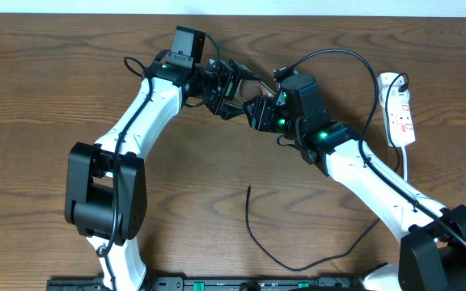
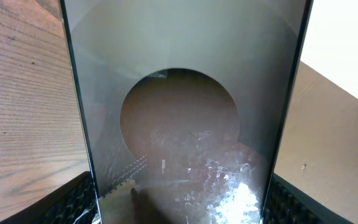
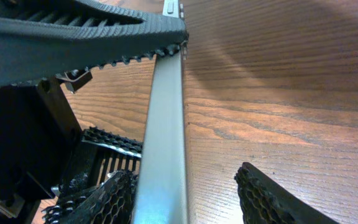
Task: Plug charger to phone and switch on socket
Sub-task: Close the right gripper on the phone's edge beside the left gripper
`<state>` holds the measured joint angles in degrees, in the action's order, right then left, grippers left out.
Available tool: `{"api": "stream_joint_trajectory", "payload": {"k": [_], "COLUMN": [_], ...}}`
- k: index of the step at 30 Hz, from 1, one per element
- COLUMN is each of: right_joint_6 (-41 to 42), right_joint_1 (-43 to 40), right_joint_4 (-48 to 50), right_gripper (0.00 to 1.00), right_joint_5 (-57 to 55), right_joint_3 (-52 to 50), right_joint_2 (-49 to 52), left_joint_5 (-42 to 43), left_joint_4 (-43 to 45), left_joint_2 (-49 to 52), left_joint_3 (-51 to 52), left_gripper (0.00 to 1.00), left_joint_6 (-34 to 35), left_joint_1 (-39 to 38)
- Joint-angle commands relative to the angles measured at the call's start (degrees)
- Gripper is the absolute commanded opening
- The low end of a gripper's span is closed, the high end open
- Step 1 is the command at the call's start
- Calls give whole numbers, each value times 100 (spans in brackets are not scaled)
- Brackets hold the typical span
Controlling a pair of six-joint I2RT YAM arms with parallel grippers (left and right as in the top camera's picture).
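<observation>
The phone point(image 2: 179, 112), dark glass with a brownish oval, fills the left wrist view. My left gripper point(image 2: 179, 208) is shut on its two long edges, lifting it off the table. In the right wrist view the phone's silvery edge point(image 3: 163, 124) runs between the jaws of my open right gripper point(image 3: 188, 199). One pad point(image 3: 107, 199) sits against the phone and the other pad point(image 3: 272, 199) stands well clear. Overhead, both grippers point(image 1: 229, 93) point(image 1: 259, 109) meet at top centre and hide most of the phone. The charger point(image 1: 253, 222) lies loose on the table, tip up. The white socket point(image 1: 400, 109) lies at the far right.
The left gripper's ribbed finger point(image 3: 73, 37) crosses the top of the right wrist view. A black robot cable point(image 1: 354, 65) arcs over towards the socket. Wooden tabletop point(image 1: 55, 81) surrounds both arms.
</observation>
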<state>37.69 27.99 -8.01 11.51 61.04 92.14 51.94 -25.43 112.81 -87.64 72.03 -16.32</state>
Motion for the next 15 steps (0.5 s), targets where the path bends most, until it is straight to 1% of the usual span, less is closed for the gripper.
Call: {"api": "stream_joint_trajectory", "payload": {"k": [1,6,9,10,14,15], "right_joint_6": [-48,-48,-50,-50,-48,-48], "right_joint_1": [37,37,42,42,42,42], "right_joint_4": [83,245,240,240,243,243], "right_gripper": [50,44,36,32,27,24], "right_joint_5": [-44,-44,-44,-44,-44,-44], "right_joint_3": [109,109,109,109,109,109], "right_joint_2": [4,4,4,4,2,2], "left_joint_5": [133,136,138,138,136,136], "left_joint_4": [48,48,48,48,48,48], "left_joint_2": [-55,-55,-55,-55,-55,-55], "left_joint_3": [-142,-142,-142,-142,-142,-142], "left_gripper": [7,7,8,7,7,7], "left_joint_6": [4,4,4,4,4,4], "left_joint_1": [-17,-17,-17,-17,-17,-17]}}
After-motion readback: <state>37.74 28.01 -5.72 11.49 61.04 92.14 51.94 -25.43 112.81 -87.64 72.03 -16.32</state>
